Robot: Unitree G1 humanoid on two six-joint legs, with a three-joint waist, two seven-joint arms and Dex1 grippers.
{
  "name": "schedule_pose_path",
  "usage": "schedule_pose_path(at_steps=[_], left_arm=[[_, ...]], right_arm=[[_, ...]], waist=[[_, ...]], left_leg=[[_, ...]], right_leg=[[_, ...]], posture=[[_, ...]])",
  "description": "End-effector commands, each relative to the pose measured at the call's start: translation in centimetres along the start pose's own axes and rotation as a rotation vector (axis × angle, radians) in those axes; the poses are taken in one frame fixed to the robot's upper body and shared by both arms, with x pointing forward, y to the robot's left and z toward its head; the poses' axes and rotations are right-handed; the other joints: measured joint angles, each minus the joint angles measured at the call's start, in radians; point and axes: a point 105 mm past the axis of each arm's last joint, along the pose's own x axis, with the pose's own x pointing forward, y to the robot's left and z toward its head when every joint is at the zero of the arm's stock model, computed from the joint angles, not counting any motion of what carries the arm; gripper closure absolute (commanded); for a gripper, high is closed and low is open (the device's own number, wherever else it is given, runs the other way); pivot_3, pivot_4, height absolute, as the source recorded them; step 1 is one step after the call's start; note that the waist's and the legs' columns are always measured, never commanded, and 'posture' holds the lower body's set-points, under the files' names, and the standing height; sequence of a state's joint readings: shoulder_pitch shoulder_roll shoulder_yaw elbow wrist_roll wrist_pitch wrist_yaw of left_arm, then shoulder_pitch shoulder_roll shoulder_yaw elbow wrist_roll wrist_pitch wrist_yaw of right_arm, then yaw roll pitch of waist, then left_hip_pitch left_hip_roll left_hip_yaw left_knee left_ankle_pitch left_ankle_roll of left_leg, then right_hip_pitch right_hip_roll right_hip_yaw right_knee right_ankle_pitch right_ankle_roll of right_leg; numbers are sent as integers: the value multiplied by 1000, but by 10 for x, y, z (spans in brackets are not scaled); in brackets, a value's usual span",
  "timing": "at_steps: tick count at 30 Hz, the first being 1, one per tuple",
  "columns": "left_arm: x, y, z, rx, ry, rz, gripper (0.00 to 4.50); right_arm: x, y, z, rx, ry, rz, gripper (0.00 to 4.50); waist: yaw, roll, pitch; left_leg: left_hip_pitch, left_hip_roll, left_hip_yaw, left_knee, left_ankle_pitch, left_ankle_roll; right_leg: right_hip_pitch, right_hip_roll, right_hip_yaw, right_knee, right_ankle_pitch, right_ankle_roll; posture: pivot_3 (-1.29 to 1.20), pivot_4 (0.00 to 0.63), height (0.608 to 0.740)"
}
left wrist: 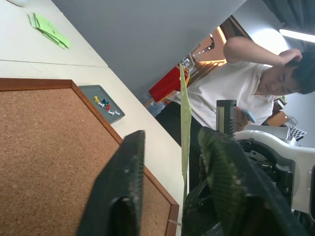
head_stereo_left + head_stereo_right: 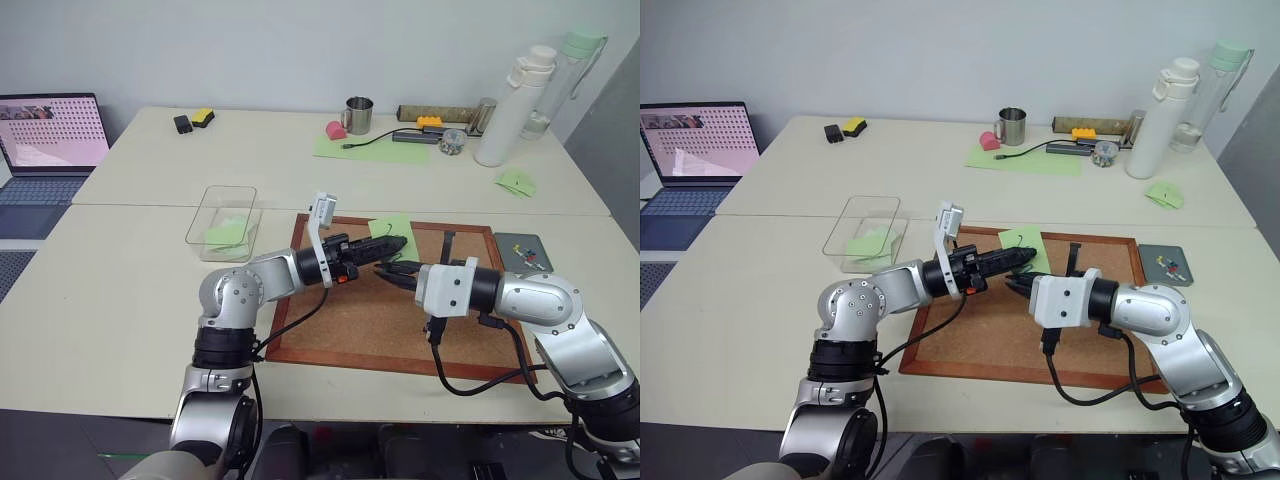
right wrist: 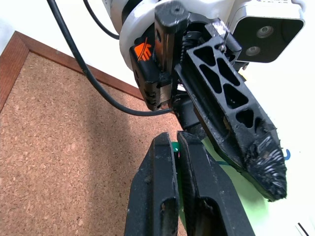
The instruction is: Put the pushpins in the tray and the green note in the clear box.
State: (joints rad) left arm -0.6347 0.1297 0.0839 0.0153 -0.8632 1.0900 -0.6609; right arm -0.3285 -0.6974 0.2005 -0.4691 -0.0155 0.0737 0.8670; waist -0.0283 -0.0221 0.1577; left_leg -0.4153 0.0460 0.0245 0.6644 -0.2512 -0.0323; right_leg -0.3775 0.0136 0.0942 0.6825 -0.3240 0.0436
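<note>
Handover in progress over the wood-framed corkboard (image 2: pixel 400 310). The small light-green square sticky note (image 1: pixel 185 128) stands edge-on between the two black fingers of the left gripper (image 2: pixel 392 246), nearer its right-hand finger (image 1: pixel 231 172); jaws partly closed, a gap visible on the other side, so not yet pinching. The right gripper (image 3: pixel 178 147) is clenched on the green pushpin in the note from the opposite side, tips meeting the left's. The note's plane runs along the left fingers. The transparent rectangular plastic box (image 2: pixel 222 222) sits far-left on the bench, closer to the left arm. The flat dark-grey square tray (image 2: pixel 523 251), with small coloured pushpins (image 1: pixel 104 104) in it, lies right of the board.
</note>
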Motion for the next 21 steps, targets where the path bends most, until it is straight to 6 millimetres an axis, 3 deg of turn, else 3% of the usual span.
schedule_pose_path(at_steps=[1, 3, 4, 6, 13, 21], left_arm=[[3, -11, 3, 29, 0, -46, 3692], [3, -11, 3, 31, 4, -47, 3844], [3, -10, 2, 34, 8, -45, 4269], [3, -9, 1, 39, 14, -39, 4439], [0, 18, -14, 162, 110, 103, 4439], [-3, 30, -4, 219, 81, 145, 4439]], right_arm=[[-2, -8, 14, -52, -45, -20, 4500], [-3, -9, 14, -54, -45, -22, 4500], [-3, -10, 15, -55, -45, -24, 4500], [-3, -10, 15, -57, -45, -27, 4500], [-6, -12, 17, -56, -44, -41, 4500], [-17, -9, 20, -11, -34, -78, 4500]], waist=[[0, 0, 0], [0, 0, 0], [0, 0, 0], [0, 0, 0], [0, 0, 0], [0, 0, 0]], left_leg=[[0, 0, 0, 0, 0, 0], [0, 0, 0, 0, 0, 0], [0, 0, 0, 0, 0, 0], [0, 0, 0, 0, 0, 0], [0, 0, 0, 0, 0, 0], [0, 0, 0, 0, 0, 0]], right_leg=[[0, 0, 0, 0, 0, 0], [0, 0, 0, 0, 0, 0], [0, 0, 0, 0, 0, 0], [0, 0, 0, 0, 0, 0], [0, 0, 0, 0, 0, 0], [0, 0, 0, 0, 0, 0]], posture=[[0, 150, 740], [0, 150, 740], [0, 150, 740], [0, 150, 740], [0, 150, 740], [0, 150, 740]])
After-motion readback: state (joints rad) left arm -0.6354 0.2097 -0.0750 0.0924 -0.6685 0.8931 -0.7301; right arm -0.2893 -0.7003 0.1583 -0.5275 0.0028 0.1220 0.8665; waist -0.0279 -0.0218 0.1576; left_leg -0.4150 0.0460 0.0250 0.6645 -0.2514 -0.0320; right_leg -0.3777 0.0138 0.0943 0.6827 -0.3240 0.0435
